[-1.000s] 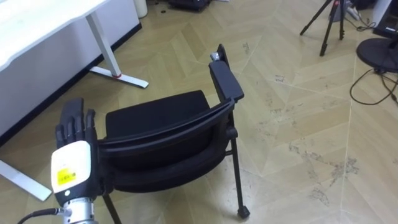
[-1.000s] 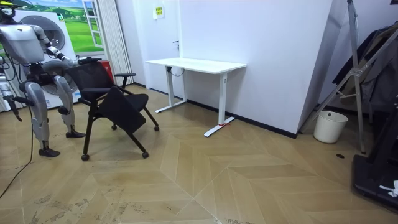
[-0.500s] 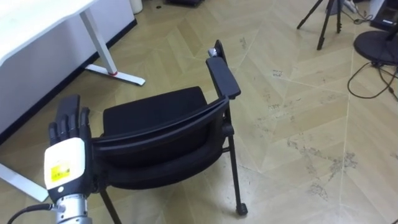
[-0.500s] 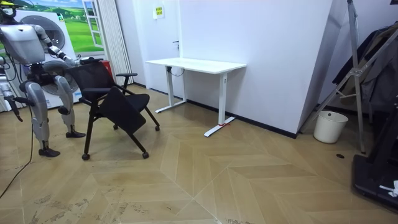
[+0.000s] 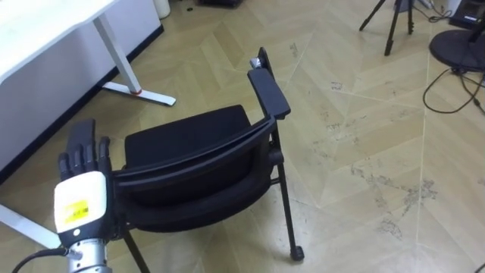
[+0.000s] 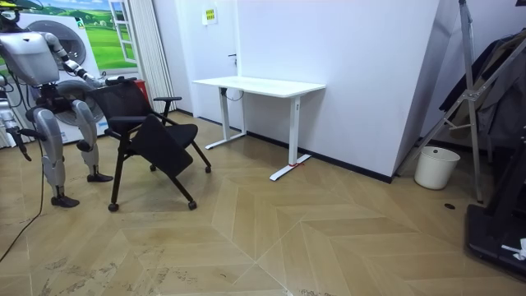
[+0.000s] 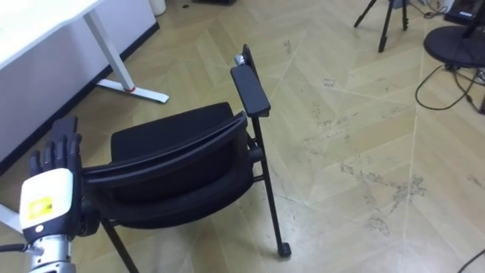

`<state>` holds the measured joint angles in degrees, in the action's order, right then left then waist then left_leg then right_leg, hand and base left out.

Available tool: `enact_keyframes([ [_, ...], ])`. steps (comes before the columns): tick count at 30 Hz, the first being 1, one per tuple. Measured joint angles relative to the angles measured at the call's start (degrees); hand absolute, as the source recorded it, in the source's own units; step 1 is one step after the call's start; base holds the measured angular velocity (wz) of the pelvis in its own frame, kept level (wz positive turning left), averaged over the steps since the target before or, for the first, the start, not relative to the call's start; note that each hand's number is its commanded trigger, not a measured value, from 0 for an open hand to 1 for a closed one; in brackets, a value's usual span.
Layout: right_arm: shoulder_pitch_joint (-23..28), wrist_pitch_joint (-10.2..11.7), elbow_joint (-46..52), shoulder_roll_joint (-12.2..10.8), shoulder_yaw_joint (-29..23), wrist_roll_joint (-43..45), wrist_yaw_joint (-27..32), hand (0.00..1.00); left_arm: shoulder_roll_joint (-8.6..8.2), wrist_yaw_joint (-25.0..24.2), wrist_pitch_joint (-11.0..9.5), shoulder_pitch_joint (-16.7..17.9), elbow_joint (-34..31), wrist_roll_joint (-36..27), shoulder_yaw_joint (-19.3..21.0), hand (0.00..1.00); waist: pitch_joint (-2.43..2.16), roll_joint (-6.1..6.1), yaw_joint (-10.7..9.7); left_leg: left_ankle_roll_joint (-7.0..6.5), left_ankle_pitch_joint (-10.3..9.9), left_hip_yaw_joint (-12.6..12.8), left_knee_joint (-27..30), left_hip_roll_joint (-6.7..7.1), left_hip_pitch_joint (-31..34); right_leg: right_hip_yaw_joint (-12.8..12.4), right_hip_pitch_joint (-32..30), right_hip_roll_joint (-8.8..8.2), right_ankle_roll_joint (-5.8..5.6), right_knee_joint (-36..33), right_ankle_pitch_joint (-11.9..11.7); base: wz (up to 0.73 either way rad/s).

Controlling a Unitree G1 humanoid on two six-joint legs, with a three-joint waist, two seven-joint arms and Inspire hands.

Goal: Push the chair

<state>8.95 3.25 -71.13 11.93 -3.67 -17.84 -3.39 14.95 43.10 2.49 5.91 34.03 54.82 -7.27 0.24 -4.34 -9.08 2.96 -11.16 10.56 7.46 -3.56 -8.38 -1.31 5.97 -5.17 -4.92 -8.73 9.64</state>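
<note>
Black chair [image 5: 189, 144] on wood floor [image 5: 356, 136], directly before robot, backrest nearest robot, seat facing away. Left hand [image 5: 79, 201] at left end of chair backrest, fingers [image 5: 83, 152] straight and pointing forward, lying flat against top rail, holding nothing. Armrest [image 5: 267, 92] sticks up on chair's right side. White desk [image 5: 45, 23] beyond chair to left, its foot [image 5: 140, 92] near seat. Tripod [image 5: 394, 23] well beyond chair to right. Room view: robot stands behind chair, chair upright.

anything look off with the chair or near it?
The chair has a writing tablet hanging steeply down at its side in the room view. Dark scuffs mark the floor beside it. Nothing else stands out.
</note>
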Motion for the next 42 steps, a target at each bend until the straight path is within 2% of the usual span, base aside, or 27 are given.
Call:
enact_keyframes([
  [7,-0.3,-0.9,0.1,0.1,0.0,0.1,0.2,0.0,-0.01,-0.9,1.2,0.0,-1.0,1.2,-0.8,0.0,-0.06,-0.1,0.0,0.0,0.0,0.0,0.0,0.0,0.0,0.0,0.0,0.0,0.0,0.0,0.0,0.0],
  [18,-0.3,-0.9,0.1,0.2,0.0,0.1,0.2,0.0,-0.03,-1.6,1.3,0.0,-1.5,3.4,-1.8,0.0,-0.22,-0.33,-0.2,0.0,0.0,0.1,0.0,0.0,0.0,-0.1,0.0,0.0,0.0,0.1,0.0,0.0],
  [19,-0.3,-0.9,0.1,0.2,0.0,0.1,0.2,0.0,-0.03,-1.7,1.3,0.0,-1.6,3.4,-2.0,0.69,-0.23,-0.33,-0.2,0.0,0.0,0.1,0.0,0.0,0.0,-0.1,0.0,0.0,0.0,0.1,0.0,0.0],
  [20,-0.3,-0.9,0.1,0.2,0.0,0.1,0.2,0.0,-0.03,-1.8,1.3,0.0,-1.7,3.4,-2.0,1.0,-0.22,-0.33,-0.2,0.0,0.0,0.1,0.0,0.0,-0.1,-0.1,0.0,0.0,0.0,0.1,0.0,0.0],
  [30,-0.9,-1.4,0.1,0.4,0.0,0.1,0.2,0.0,0.09,-2.7,1.5,-0.1,-3.1,4.6,-2.2,1.0,-0.25,-0.72,-0.7,0.0,0.0,0.1,-0.1,0.0,-0.1,-0.1,0.0,0.0,0.0,0.1,0.0,0.0],
  [35,-1.3,-1.4,0.1,0.3,0.0,0.1,0.2,0.0,0.31,-2.9,2.1,-0.2,-3.1,6.0,-2.2,1.0,-0.22,-0.84,-1.7,0.0,0.0,0.1,-0.1,0.0,-0.1,-0.1,0.0,0.0,0.0,0.2,0.0,0.0],
  [38,-1.4,-1.4,0.1,0.2,0.0,-0.2,0.2,0.0,0.55,-4.0,2.2,-1.6,-2.9,6.0,-2.2,1.0,-0.2,-0.82,-1.8,0.0,0.0,0.1,-0.2,0.0,-0.1,-0.1,-0.1,0.0,0.0,0.2,0.0,0.0],
  [42,-1.4,-1.5,0.1,0.3,0.0,-0.4,0.1,0.0,0.92,-3.6,1.9,-1.8,-3.1,6.7,-3.2,1.0,-0.19,-0.87,-1.7,0.0,0.0,0.1,-0.2,0.0,-0.2,-0.2,-0.2,0.0,0.0,0.2,0.0,0.0],
])
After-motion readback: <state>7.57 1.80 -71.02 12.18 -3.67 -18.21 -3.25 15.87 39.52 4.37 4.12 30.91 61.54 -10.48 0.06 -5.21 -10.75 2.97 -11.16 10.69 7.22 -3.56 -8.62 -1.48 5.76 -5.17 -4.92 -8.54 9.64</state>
